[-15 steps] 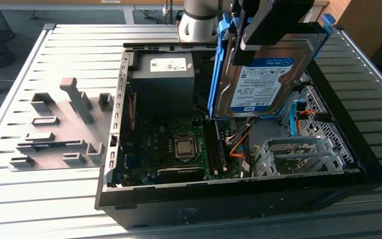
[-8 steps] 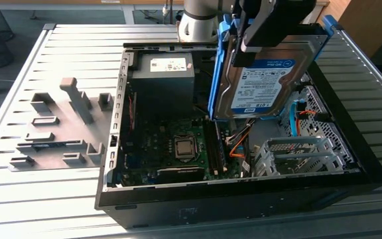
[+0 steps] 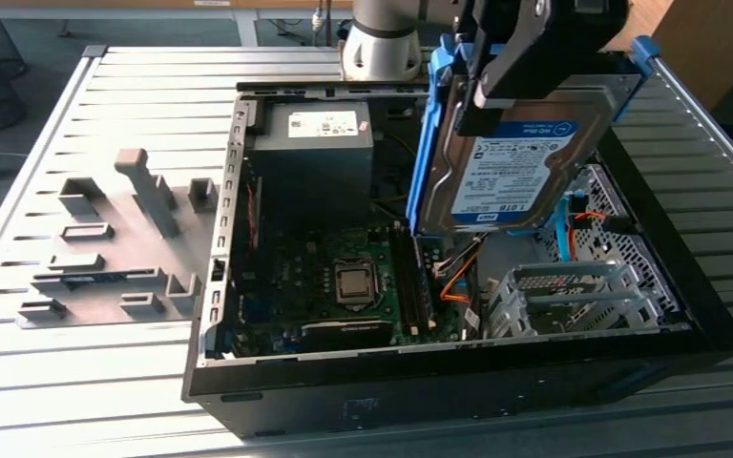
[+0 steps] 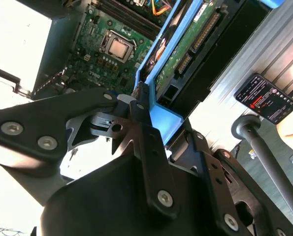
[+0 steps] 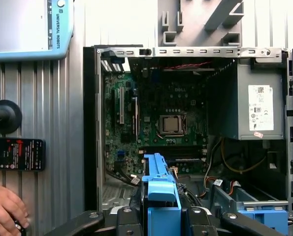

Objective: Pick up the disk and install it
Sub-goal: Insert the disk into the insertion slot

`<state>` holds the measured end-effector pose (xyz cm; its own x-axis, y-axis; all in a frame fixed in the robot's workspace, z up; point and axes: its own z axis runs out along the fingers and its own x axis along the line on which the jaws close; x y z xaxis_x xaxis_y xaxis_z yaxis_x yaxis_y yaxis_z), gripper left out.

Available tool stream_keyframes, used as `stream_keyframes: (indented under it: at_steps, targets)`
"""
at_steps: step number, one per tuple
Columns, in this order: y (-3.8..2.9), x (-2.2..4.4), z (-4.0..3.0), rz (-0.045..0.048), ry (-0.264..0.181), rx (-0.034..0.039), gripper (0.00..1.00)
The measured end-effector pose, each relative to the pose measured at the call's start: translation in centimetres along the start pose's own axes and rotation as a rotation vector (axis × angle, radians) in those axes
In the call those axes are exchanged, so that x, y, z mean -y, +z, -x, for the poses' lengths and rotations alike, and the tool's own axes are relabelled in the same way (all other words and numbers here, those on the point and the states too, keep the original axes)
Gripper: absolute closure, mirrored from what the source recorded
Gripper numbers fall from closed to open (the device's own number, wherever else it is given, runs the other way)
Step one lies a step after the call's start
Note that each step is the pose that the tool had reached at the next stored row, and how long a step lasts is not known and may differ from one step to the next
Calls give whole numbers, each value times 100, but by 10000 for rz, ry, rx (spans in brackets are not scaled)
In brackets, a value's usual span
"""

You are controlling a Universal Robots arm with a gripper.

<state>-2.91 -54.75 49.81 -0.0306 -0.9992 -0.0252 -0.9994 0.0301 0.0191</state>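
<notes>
The disk (image 3: 510, 167), a silver-grey drive with a white-and-blue label and blue side rails, hangs tilted on edge above the open computer case (image 3: 469, 367). My gripper (image 3: 500, 100) is shut on its upper end, over the case's middle and the exterior view's right half. In the second wrist view the black fingers (image 4: 145, 128) clamp the blue rail, and the disk (image 4: 185, 56) shows its green circuit board underside. In the first wrist view the disk's blue rail (image 5: 160, 189) stands between the gripper's (image 5: 162, 214) fingers, over the case floor near the motherboard (image 5: 156, 123).
A grey power supply with a white sticker (image 3: 312, 143) fills the case's back corner. A silver drive cage (image 3: 571, 296) and a bare blue bracket (image 5: 262, 216) sit near the front. Grey fixtures (image 3: 125, 239) lie on the slatted table. A hand (image 5: 3, 209) rests beside a black device (image 5: 16, 153).
</notes>
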Motion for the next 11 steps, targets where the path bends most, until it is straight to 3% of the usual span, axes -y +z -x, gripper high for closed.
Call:
stream_keyframes:
  at_steps: [3, 6, 11]
  targets:
    - [6, 81, 1, 0, 0, -1, 63]
    - [15, 96, -21, 0, 0, -2, 63]
    - [44, 119, -115, 0, -1, -1, 63]
